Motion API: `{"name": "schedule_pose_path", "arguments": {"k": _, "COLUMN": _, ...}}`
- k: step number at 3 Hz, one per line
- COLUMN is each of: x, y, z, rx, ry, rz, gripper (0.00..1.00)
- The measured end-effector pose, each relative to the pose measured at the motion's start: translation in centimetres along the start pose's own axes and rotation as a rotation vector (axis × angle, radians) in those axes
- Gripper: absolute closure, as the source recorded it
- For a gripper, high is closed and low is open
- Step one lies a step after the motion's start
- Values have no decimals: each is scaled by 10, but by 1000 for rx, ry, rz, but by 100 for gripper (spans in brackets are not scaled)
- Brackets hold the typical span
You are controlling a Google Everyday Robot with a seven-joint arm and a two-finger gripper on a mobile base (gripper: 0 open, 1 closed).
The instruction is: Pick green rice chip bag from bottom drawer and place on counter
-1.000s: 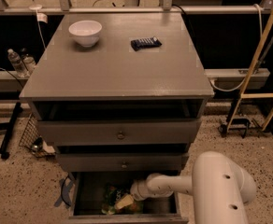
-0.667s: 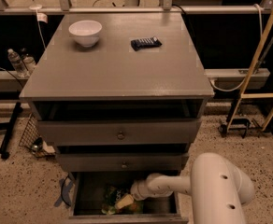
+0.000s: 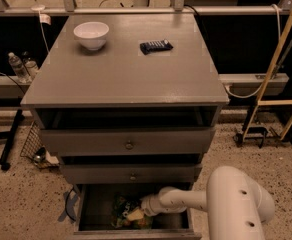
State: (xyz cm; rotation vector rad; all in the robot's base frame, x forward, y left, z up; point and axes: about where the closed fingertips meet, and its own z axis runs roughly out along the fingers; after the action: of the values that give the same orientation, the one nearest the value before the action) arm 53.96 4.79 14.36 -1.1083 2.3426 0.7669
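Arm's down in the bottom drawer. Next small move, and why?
Probably finish closing the gripper on the green rice chip bag to secure it: the gripper sits inside the open bottom drawer at the bag's right edge, and the bag lies in the drawer, not yet lifted.

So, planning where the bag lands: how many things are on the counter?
2: a white bowl back left, a black snack bar back centre. The end effector is down in the bottom drawer.
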Motion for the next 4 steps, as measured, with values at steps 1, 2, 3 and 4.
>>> {"name": "schedule_pose_path", "arguments": {"k": 1, "x": -2, "y": -2, "z": -1, "rx": -4, "ry": -8, "rz": 1, "gripper": 72}}
{"name": "schedule_pose_path", "arguments": {"k": 2, "x": -15, "y": -6, "z": -24, "rx": -10, "ry": -81, "rz": -11, "gripper": 100}}
{"name": "schedule_pose_path", "arguments": {"k": 3, "x": -21, "y": -9, "z": -49, "rx": 3, "ry": -143, "rz": -16, "gripper": 100}}
{"name": "schedule_pose_path", "arguments": {"k": 4, "x": -31, "y": -8, "z": -81, "rx": 42, "ry": -190, "rz": -45, "gripper": 100}}
